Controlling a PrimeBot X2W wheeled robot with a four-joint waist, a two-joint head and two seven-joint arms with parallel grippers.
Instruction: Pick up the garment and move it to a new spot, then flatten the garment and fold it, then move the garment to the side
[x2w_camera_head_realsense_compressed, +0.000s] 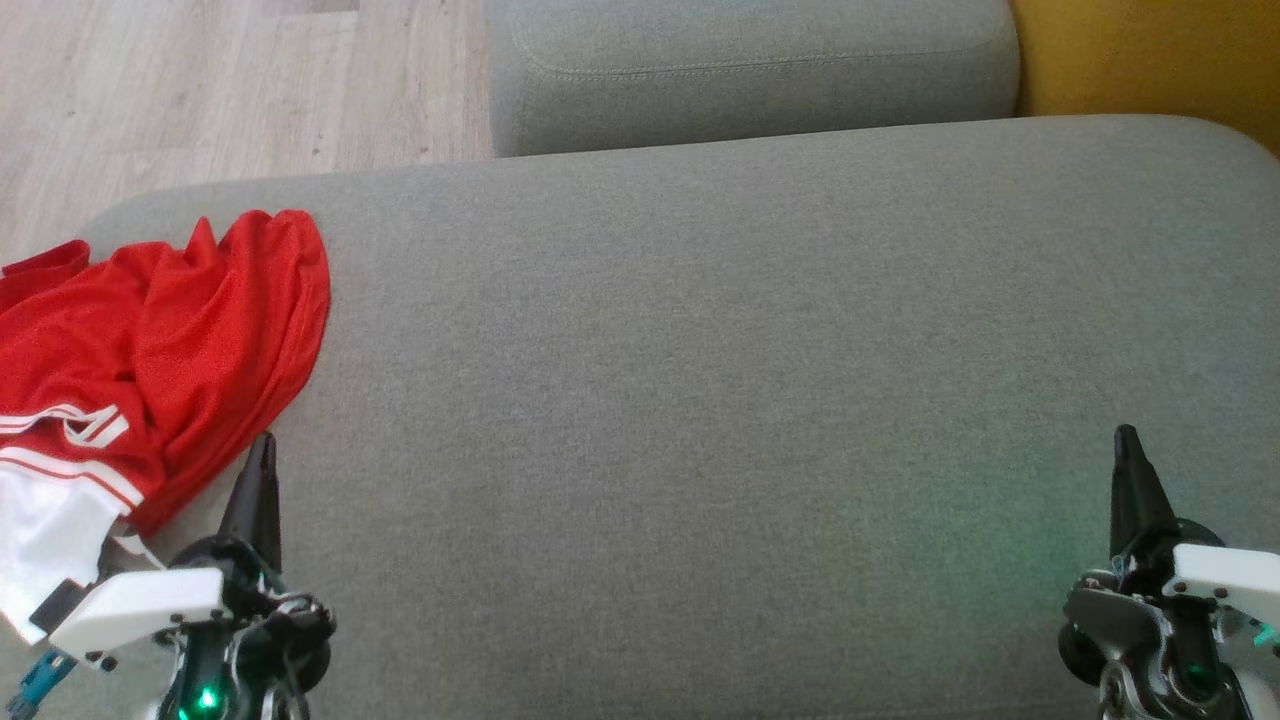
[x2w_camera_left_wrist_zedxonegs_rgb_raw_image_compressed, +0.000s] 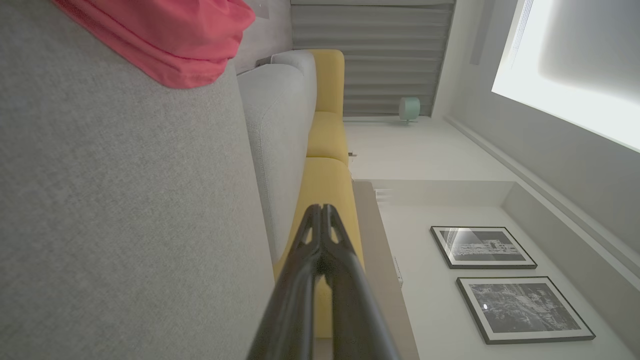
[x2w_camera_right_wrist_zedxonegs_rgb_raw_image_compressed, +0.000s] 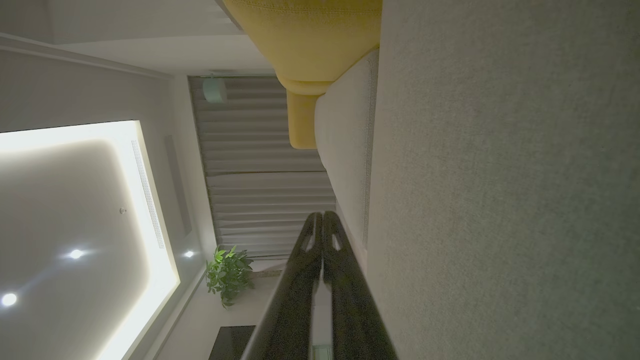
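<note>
A crumpled red garment (x2w_camera_head_realsense_compressed: 160, 360) with white stripes and a white panel lies bunched at the left end of the grey cushion (x2w_camera_head_realsense_compressed: 700, 400), partly past the head view's left edge. My left gripper (x2w_camera_head_realsense_compressed: 264, 445) is shut and empty, its tip just right of the garment's lower edge. In the left wrist view the garment (x2w_camera_left_wrist_zedxonegs_rgb_raw_image_compressed: 165, 35) sits at the top left, well apart from the left gripper (x2w_camera_left_wrist_zedxonegs_rgb_raw_image_compressed: 321, 209), whose fingers are pressed together. My right gripper (x2w_camera_head_realsense_compressed: 1126, 438) is shut and empty at the lower right, far from the garment. The right gripper (x2w_camera_right_wrist_zedxonegs_rgb_raw_image_compressed: 320, 216) shows its fingers closed.
A second grey cushion (x2w_camera_head_realsense_compressed: 750, 70) lies beyond the first, with a yellow cushion (x2w_camera_head_realsense_compressed: 1150, 55) at the far right. Wooden floor (x2w_camera_head_realsense_compressed: 200, 90) shows at the upper left. The wide middle of the grey cushion is bare fabric.
</note>
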